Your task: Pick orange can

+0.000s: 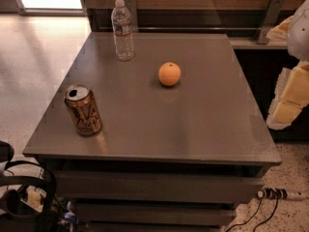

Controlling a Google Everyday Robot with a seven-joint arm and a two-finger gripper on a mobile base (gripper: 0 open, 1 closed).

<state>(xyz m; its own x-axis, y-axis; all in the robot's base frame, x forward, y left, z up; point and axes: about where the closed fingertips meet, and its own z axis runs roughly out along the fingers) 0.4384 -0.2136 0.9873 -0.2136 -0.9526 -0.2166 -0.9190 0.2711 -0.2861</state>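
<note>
The orange can (83, 110) stands at the near left of a grey table (193, 129), well apart from an orange fruit (169, 74) at centre and a clear water bottle (123, 30) at the far left. The gripper (289, 98) hangs beyond the table's right edge, well away from the can; it is open.

orange can (83, 110) upright, table (193, 120) front-left | pincer (288, 100) beyond right edge
</note>
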